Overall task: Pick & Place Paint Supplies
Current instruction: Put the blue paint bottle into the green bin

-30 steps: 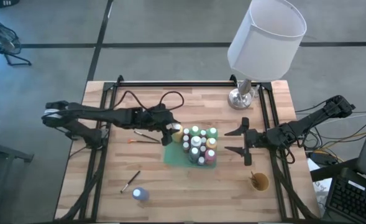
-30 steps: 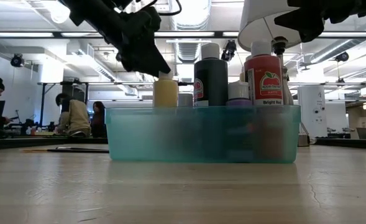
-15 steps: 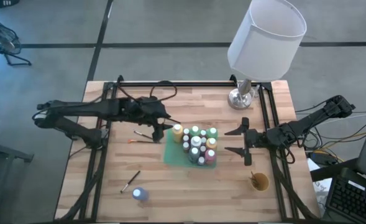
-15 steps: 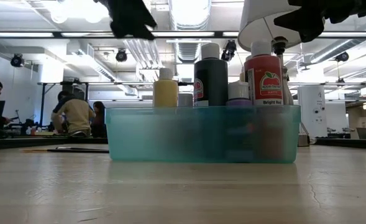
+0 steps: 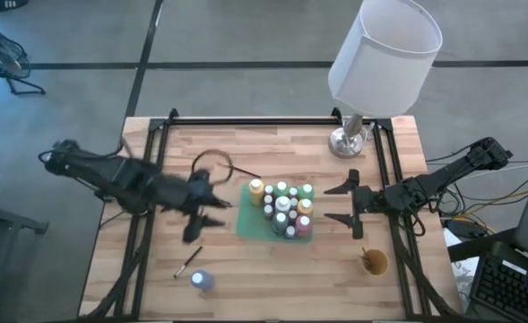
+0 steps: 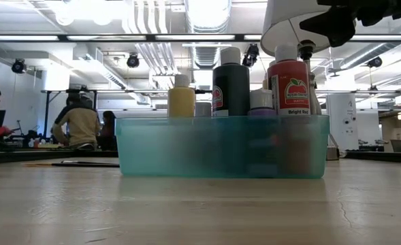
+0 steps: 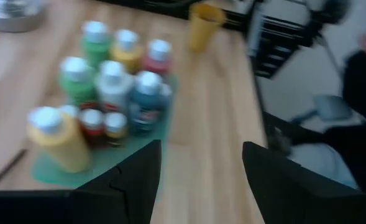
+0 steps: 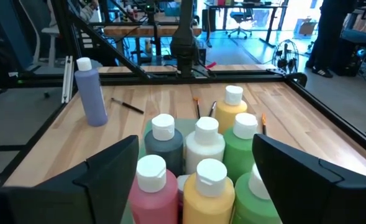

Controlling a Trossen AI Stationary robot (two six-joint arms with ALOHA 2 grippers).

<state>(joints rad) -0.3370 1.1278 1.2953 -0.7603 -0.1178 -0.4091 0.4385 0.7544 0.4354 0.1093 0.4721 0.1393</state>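
Paint bottles (image 5: 284,208), pale-capped, yellow, green, red, white, clustered upright in teal tray (image 6: 220,146) mid-table, left gripper (image 5: 203,215) beside it, jaws apart, empty, right gripper (image 5: 342,203) likewise spread.

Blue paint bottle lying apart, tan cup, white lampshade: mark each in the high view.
Blue pale-capped paint bottle (image 5: 201,281): high view, on its body.
Small round tan cup (image 5: 375,263): high view, its rim.
White lampshade (image 5: 385,54): high view, its side.

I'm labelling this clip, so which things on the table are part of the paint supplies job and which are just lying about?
Job:
bottles in the green tray
blue bottle, out on the table
brush beside it

Lying about:
lamp
tan cup
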